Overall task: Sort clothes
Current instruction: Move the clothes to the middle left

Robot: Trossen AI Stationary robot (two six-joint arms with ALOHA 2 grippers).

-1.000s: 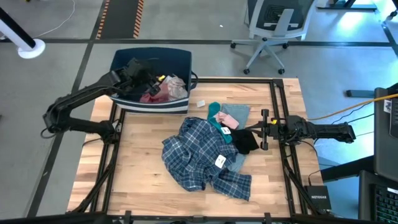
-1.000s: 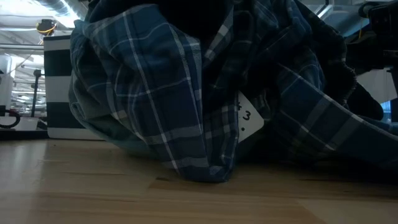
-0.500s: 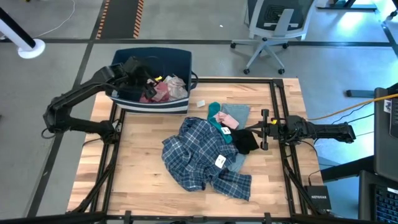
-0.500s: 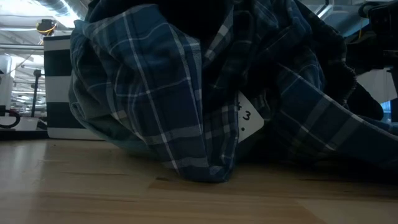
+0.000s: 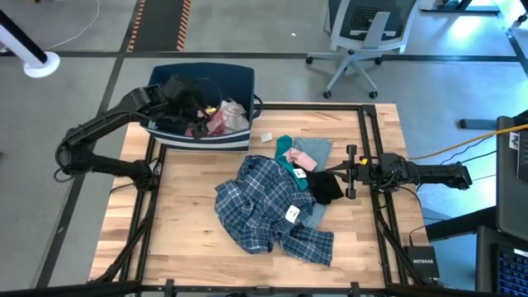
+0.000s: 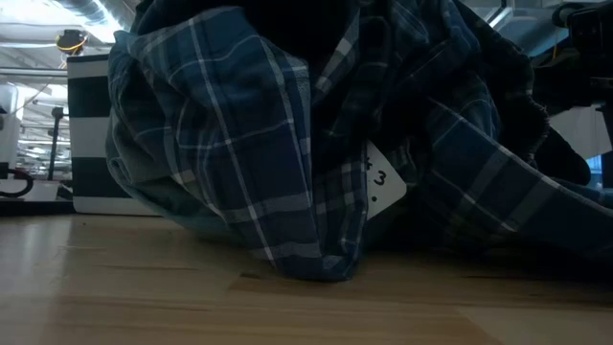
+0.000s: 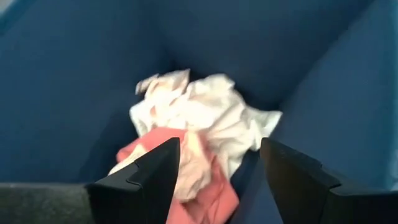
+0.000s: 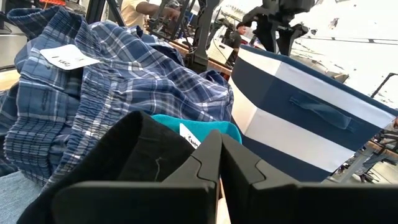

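- Left gripper (image 5: 191,106) is held part open over the bin (image 5: 239,78), gripping nothing.
- Two garments are seen inside the bin: one pink piece (image 7: 208,196), one white shirt (image 7: 214,121).
- One plaid shirt (image 5: 264,198) is spread mid-table.
- Right gripper (image 5: 348,171), shut and empty, is parked beside one black item (image 5: 327,188).

1. Setting: robotics lab or test workspace, not a home.
2. Wooden bench (image 5: 190,239) carries a dark metal frame (image 5: 369,148) with two robot arms mounted on it.
3. Floor is bare grey concrete; yellow-black hazard striping (image 5: 157,23) runs across it beyond the bench.
4. White swivel office chair (image 5: 356,41) stands on the open floor behind the bench.
5. Small network box (image 5: 423,262) and an orange cable (image 5: 462,144) sit off the bench's right side.
6. Right wrist view: further rigs and a person (image 8: 142,11) at other benches in the background.
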